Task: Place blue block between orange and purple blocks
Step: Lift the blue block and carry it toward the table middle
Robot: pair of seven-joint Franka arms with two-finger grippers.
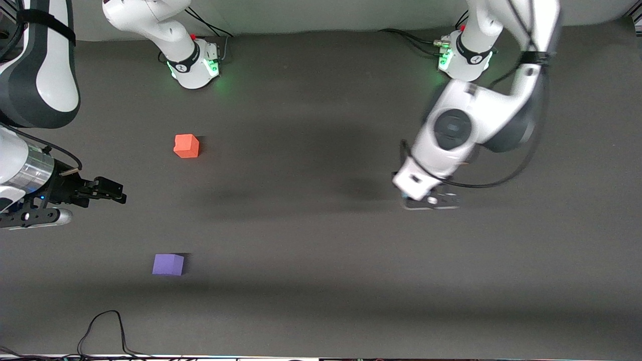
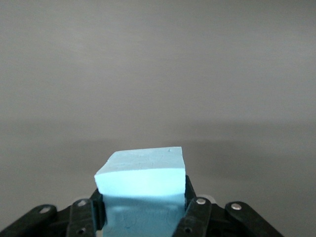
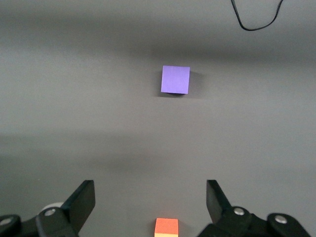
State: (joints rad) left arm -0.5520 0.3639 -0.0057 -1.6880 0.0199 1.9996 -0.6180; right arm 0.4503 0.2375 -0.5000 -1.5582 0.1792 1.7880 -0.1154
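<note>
The blue block (image 2: 142,180) is gripped between my left gripper's (image 2: 143,213) two fingers; it fills the gap between them. In the front view that gripper (image 1: 432,201) is over the bare mat toward the left arm's end, and the arm hides the block. The orange block (image 1: 186,146) sits on the mat toward the right arm's end. The purple block (image 1: 168,264) lies nearer the front camera, roughly in line with it. My right gripper (image 1: 116,192) is open and empty beside the gap between them. Its wrist view shows the purple block (image 3: 175,79) and the orange block (image 3: 166,227) past its jaws (image 3: 149,193).
A dark grey mat (image 1: 311,240) covers the table. A black cable (image 1: 104,328) loops at the table edge nearest the front camera, close to the purple block, and shows in the right wrist view (image 3: 256,22). The arm bases (image 1: 196,64) stand along the mat's back edge.
</note>
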